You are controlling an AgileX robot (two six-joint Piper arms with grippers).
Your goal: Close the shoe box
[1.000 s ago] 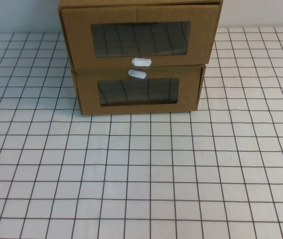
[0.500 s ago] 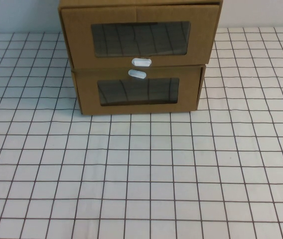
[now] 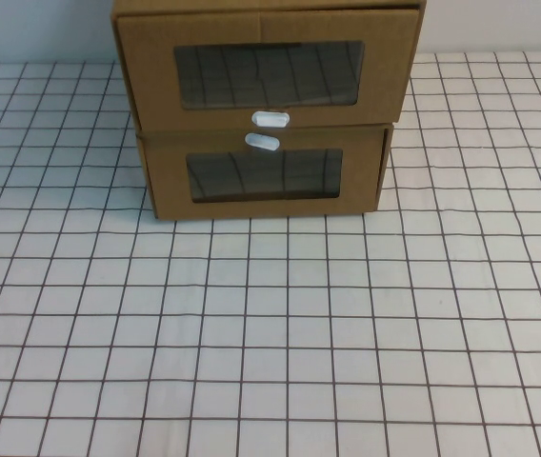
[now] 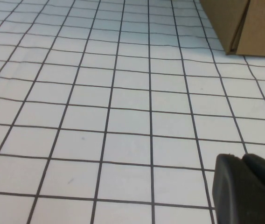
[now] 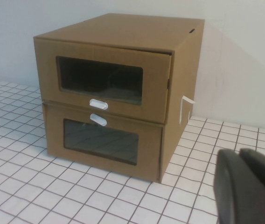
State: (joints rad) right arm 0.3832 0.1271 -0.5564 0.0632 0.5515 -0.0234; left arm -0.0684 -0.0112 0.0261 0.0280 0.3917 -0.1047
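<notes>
Two brown cardboard drawer boxes stand stacked at the table's far middle. The upper one is the shoe box (image 3: 147,76), with a clear window and a white pull tab (image 3: 270,120) just below it. In the right wrist view the shoe box (image 5: 158,88) has its drawer front standing a little forward of its shell. Neither gripper shows in the high view. My left gripper (image 4: 243,158) is shut and empty, low over the table to the left of the boxes. My right gripper (image 5: 240,153) is shut and empty, off the boxes' front right.
The lower twin box (image 3: 166,186) carries its white tab (image 3: 262,142) above its window; its corner (image 4: 226,18) shows in the left wrist view. A white strip (image 5: 184,108) hangs on the stack's right side. White gridded table (image 3: 270,333) spreads in front; a wall stands behind.
</notes>
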